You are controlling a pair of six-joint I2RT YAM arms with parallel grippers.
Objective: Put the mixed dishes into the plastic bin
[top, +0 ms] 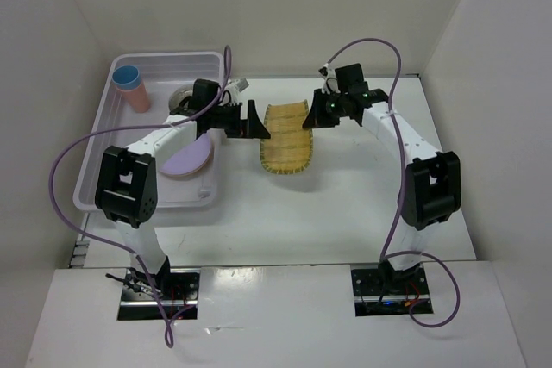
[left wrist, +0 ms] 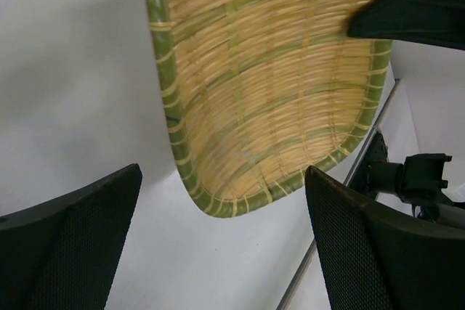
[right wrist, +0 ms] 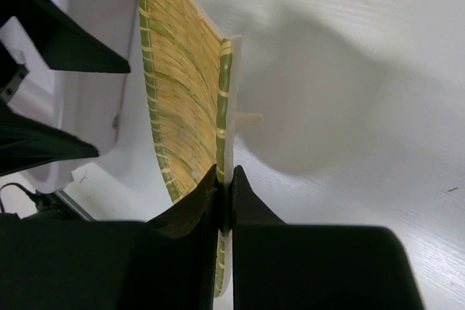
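The right gripper point(right wrist: 225, 178) pinches the rim of the yellow tray point(top: 287, 138); the left gripper point(top: 252, 120) is spread at its 10 o'clock.

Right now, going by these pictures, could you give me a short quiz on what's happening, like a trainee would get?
1. True or false: the yellow tray already lies inside the plastic bin.
2. Which gripper pinches the tray's rim? A left, B right, C neither.
3. Fill in: the lilac plate sits inside the ____.
Key: 1 false, it is outside, beside the bin. 2 B, the right gripper is shut on the rim; the left gripper is open. 3 bin.
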